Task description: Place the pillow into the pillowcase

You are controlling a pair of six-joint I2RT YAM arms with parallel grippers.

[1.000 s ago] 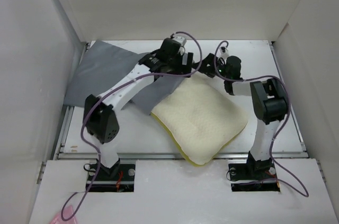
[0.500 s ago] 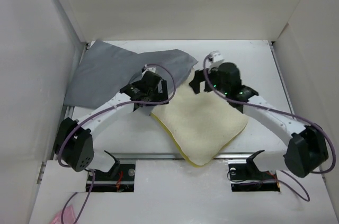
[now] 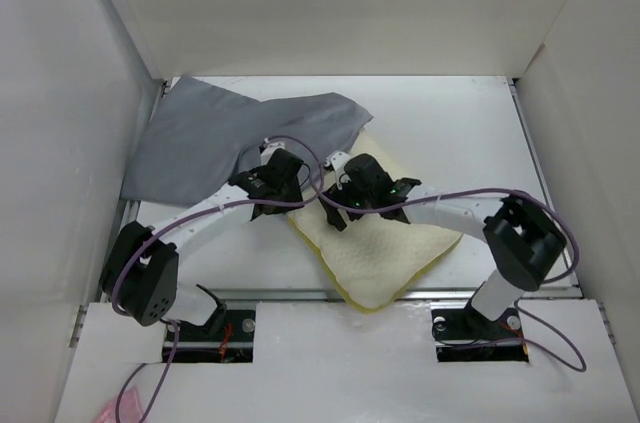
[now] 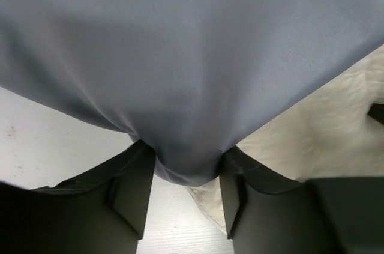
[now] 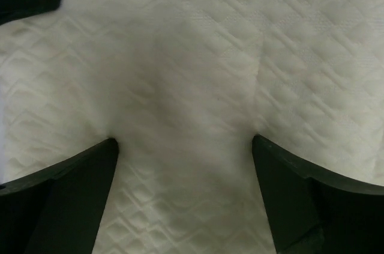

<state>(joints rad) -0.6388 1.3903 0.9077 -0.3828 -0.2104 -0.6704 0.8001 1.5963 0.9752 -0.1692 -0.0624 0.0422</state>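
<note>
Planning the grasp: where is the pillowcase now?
Top view: the pillowcase lies far left, its right corner meeting the pillow, left gripper pinching its edge.

Arm links (image 3: 205, 213): white smooth shells on both arms.
Joints (image 3: 145, 278): black rounded housings.
Cables (image 3: 292, 139): thin, purple, in loose loops.
Left gripper (image 4: 186, 164): black matte fingers, flat inside.
Right gripper (image 5: 185, 146): same black, broad fingers.
Bases (image 3: 470, 328): black.

My left arm (image 3: 200, 215) reaches to one o'clock, left gripper (image 4: 186, 158) pinching the pillowcase (image 4: 192, 56); right arm (image 3: 450, 205) to ten o'clock, right gripper (image 5: 183, 146) spread wide.
</note>
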